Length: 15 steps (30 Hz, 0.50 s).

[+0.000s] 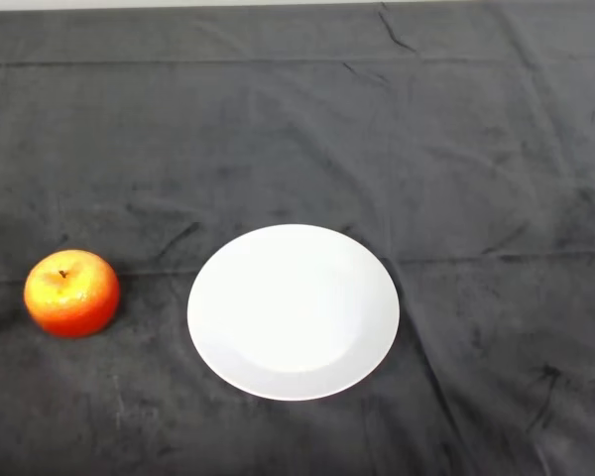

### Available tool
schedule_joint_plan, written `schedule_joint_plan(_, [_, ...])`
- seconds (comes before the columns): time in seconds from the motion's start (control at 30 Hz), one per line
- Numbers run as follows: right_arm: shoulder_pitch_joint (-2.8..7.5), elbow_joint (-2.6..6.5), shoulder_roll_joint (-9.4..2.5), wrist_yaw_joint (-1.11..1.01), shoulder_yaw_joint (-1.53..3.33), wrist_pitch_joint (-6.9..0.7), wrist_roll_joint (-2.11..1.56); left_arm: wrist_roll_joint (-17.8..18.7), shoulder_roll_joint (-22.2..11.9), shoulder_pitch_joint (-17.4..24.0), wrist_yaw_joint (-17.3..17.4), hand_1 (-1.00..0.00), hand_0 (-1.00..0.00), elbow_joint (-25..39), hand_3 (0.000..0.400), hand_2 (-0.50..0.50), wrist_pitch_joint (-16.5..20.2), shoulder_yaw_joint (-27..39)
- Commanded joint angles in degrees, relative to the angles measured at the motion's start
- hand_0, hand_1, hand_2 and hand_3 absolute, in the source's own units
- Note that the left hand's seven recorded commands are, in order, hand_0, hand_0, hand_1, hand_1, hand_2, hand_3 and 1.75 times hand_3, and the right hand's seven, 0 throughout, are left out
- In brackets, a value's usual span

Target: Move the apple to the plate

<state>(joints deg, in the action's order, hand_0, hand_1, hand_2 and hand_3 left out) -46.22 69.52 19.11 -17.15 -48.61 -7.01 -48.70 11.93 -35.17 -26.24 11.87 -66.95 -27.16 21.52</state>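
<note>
While a dark, creased cloth [456,149] covers the tabletop, a red-and-yellow apple [71,293] sits upright at the left side, its short brown stem pointing up. A round white plate [293,310] lies to the apple's right, near the middle of the view and slightly lower, its surface bare. The two are near each other but apart, a strip of cloth showing between the apple and the plate's left rim. The apple rests directly on the cloth, not on the plate. Wrinkles run across the fabric toward the far edge, where a thin pale band [178,4] shows along the top.
</note>
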Motion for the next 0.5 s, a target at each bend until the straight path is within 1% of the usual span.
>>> schedule_joint_plan(0.03, [-1.44,-0.89,1.4,-0.33,-1.04,0.42,-0.67,-1.3,0.2,-1.8,1.4,0.0,0.0,0.8,0.0,0.0,-1.6,-1.5])
schedule_joint_plan(0.2, [-1.45,-0.88,1.4,-0.33,-1.05,0.41,-0.67,-2.4,0.6,-2.6,4.2,0.0,0.0,0.3,0.0,0.0,-1.6,-3.2])
schedule_joint_plan(0.5, [-1.45,-0.87,1.4,-0.34,-1.05,0.41,-0.68,-4.5,1.9,-3.9,7.2,0.0,0.0,-0.2,0.0,0.0,-1.4,-5.9])
